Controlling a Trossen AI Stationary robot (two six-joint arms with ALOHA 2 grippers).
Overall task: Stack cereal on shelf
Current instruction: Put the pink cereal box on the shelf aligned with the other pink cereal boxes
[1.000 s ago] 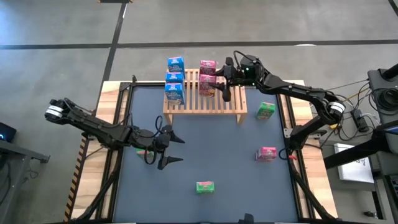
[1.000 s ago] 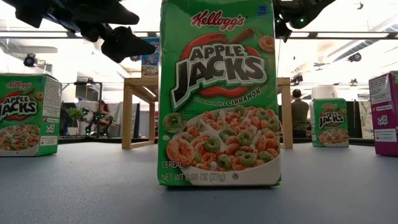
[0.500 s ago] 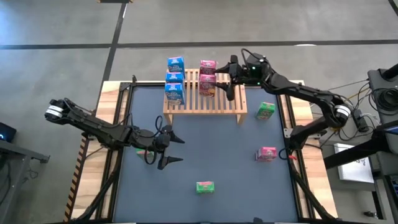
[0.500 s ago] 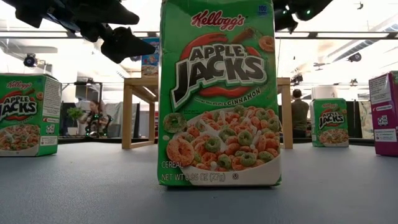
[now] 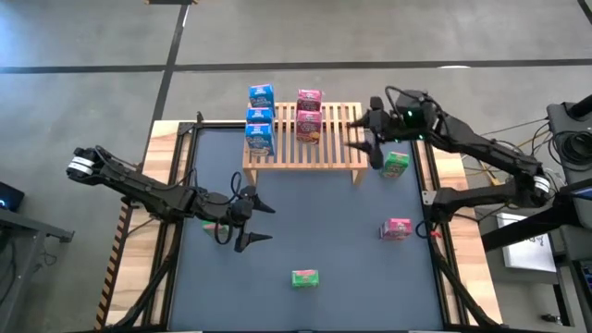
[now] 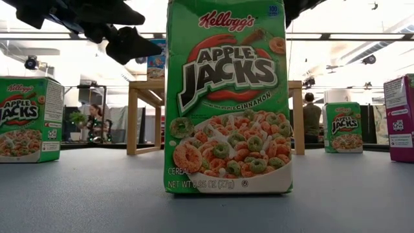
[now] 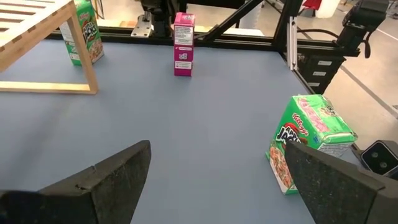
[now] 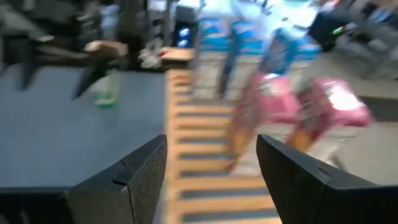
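The light-wood shelf (image 5: 324, 148) stands at the far middle of the table. Three blue cereal boxes (image 5: 260, 117) stand in a row on its left end, with two pink ones (image 5: 308, 113) beside them. My right gripper (image 5: 366, 148) is open and empty above the shelf's right end, beside a green box (image 5: 396, 165) on the table. My left gripper (image 5: 265, 223) is open and empty at the table's left. A green box (image 5: 305, 277) stands near the front edge, and a pink box (image 5: 396, 228) stands at the right.
A third green box (image 5: 213, 225) lies under my left arm; it shows at the left of the low view (image 6: 29, 116). The left wrist view shows the front green box (image 7: 311, 140) on bare tabletop. Wooden table borders run along both sides.
My right gripper has drawn back from the pink boxes on the shelf and gone toward the table's right edge, to the shelf's right end. The two pink boxes stay standing on the shelf. My left arm has kept still.
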